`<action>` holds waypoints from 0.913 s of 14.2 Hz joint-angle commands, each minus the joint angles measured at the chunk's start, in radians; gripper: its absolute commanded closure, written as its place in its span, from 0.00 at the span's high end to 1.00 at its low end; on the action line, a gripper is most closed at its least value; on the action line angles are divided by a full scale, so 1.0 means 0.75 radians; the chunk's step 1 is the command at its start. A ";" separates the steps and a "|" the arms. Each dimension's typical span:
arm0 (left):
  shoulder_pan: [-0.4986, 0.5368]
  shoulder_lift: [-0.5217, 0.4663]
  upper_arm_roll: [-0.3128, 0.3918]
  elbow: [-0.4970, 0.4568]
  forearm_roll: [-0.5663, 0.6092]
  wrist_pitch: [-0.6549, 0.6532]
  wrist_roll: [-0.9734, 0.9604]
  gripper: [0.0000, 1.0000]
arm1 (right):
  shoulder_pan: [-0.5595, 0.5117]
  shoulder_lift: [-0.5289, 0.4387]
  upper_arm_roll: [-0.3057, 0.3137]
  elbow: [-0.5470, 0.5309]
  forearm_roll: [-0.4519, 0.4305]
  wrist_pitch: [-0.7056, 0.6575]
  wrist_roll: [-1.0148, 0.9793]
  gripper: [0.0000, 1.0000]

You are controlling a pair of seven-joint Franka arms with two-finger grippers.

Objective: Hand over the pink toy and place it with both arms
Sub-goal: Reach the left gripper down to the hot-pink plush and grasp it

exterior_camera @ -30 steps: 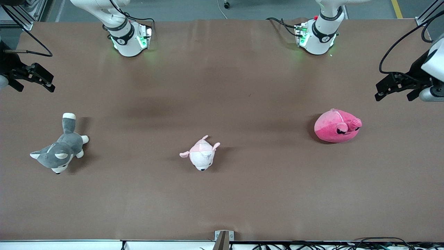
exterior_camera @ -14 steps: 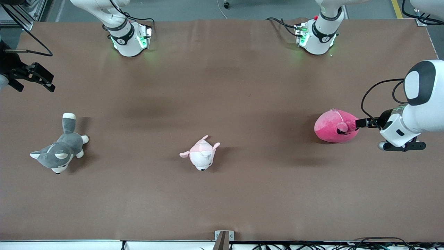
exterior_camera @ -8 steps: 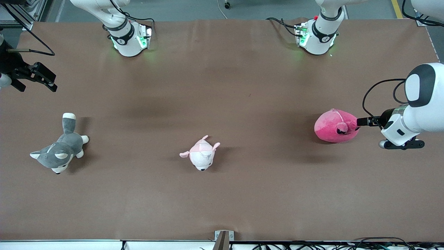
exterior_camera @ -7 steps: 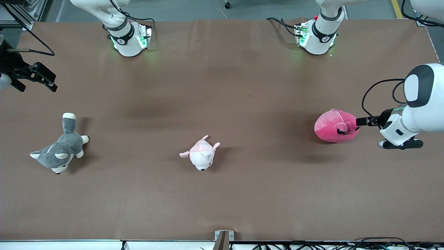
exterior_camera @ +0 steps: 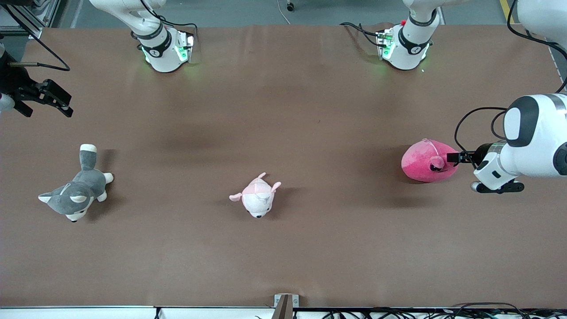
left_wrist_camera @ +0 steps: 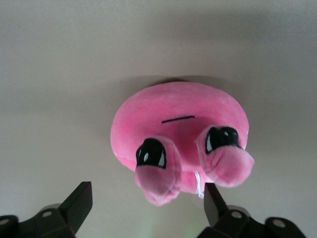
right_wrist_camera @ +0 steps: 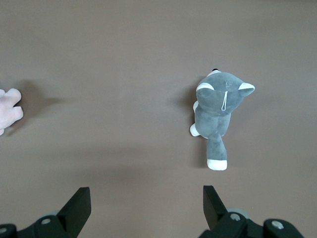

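Note:
The hot-pink toy (exterior_camera: pixel 425 163) lies on the brown table near the left arm's end, its small head turned toward that end. My left gripper (exterior_camera: pixel 452 157) is still well above the toy. In the left wrist view the toy (left_wrist_camera: pixel 173 119) fills the middle, and my left gripper (left_wrist_camera: pixel 147 198) is open with the two head lobes still beyond its fingers, which do not press on them. My right gripper (exterior_camera: pixel 44 103) hangs open and empty over the right arm's end of the table, and its open fingers show in the right wrist view (right_wrist_camera: pixel 146 196).
A grey-and-white husky plush (exterior_camera: pixel 75 192) lies near the right arm's end and shows in the right wrist view (right_wrist_camera: pixel 218 114). A pale pink-and-white plush (exterior_camera: pixel 257 199) lies mid-table, nearer the front camera; its edge shows in the right wrist view (right_wrist_camera: pixel 7 116).
My left arm swung down from the table's end and brought its open gripper over toward the pink toy, still above it. The toy has not moved. The right arm barely shifted.

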 commanded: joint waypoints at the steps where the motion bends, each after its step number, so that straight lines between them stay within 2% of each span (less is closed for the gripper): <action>1: 0.001 0.013 -0.003 0.004 0.019 0.019 0.011 0.88 | 0.008 -0.031 -0.004 -0.018 0.007 -0.005 -0.004 1.00; 4: 0.001 0.033 -0.003 0.012 0.017 0.027 0.011 0.75 | 0.008 -0.031 -0.004 -0.016 0.007 -0.003 -0.004 1.00; 9: -0.007 0.043 -0.007 0.014 -0.001 0.041 0.007 0.65 | 0.010 -0.031 -0.004 -0.018 0.007 -0.005 -0.002 1.00; 10: -0.009 0.043 -0.007 0.014 -0.001 0.041 0.007 0.60 | 0.010 -0.031 -0.004 -0.018 0.007 -0.005 -0.002 1.00; 12: -0.009 0.043 -0.007 0.010 -0.001 0.039 0.007 0.41 | 0.008 -0.029 -0.004 -0.018 0.007 -0.005 -0.002 1.00; 13: -0.005 0.045 -0.009 0.008 -0.001 0.039 0.011 0.38 | 0.008 -0.029 -0.004 -0.018 0.010 -0.003 -0.002 1.00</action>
